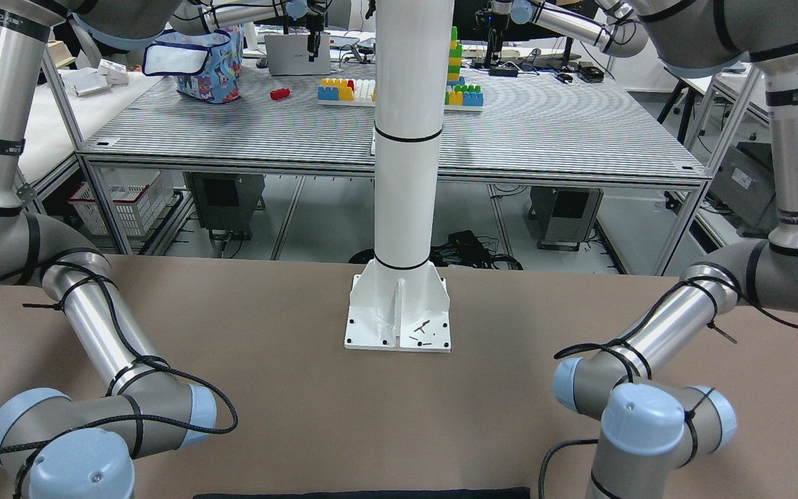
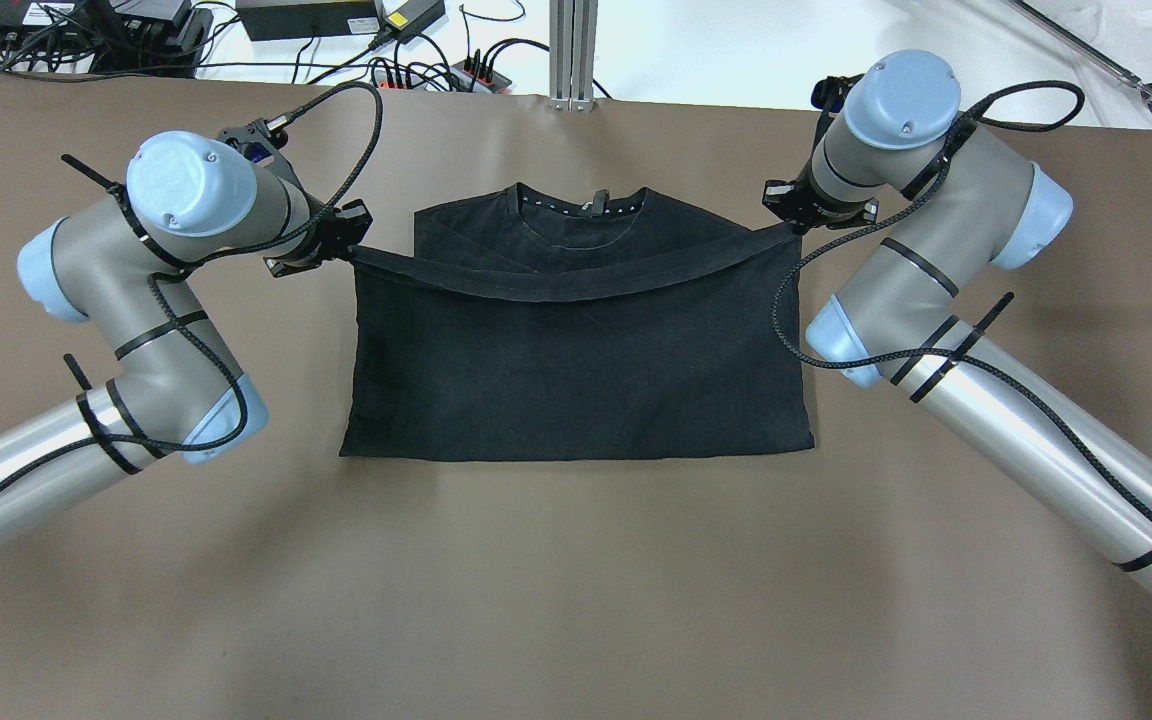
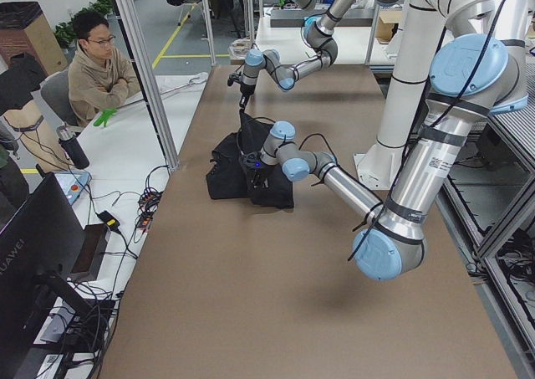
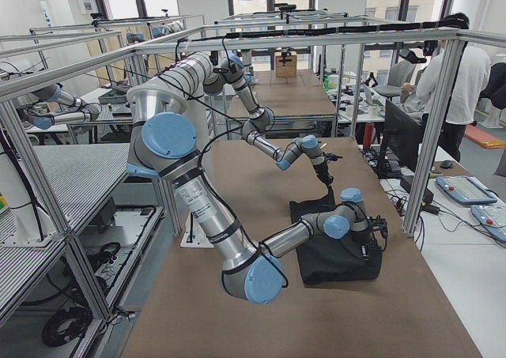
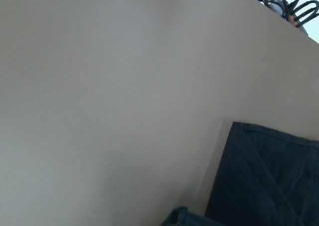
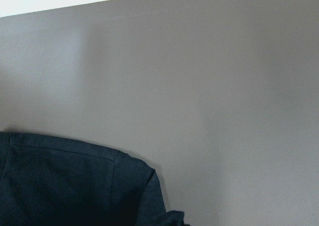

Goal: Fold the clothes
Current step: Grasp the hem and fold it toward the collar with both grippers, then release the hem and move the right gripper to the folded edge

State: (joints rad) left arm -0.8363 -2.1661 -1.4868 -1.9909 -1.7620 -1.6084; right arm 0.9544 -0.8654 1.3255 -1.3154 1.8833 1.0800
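Note:
The clothes (image 2: 576, 370) are one black T-shirt lying on the brown table, collar toward the far edge. Its lower half is doubled over, and the hem hangs as a sagging band between both grippers, above the chest. My left gripper (image 2: 351, 245) is shut on the hem's left corner. At the other corner my right gripper (image 2: 791, 222) is shut on the hem. The left wrist view shows a black fabric edge (image 5: 269, 176) on the table, and the right wrist view shows a sleeve part (image 6: 65, 181). The front-facing view shows only a thin black strip (image 1: 364, 493) of the shirt.
The brown table (image 2: 576, 580) spreads wide in front of the shirt. A white post base (image 1: 399, 315) stands at the robot's side. Cables and power strips (image 2: 416, 70) lie beyond the far edge. One person (image 3: 96, 69) sits beside the table; another person (image 4: 466, 81) stands by it.

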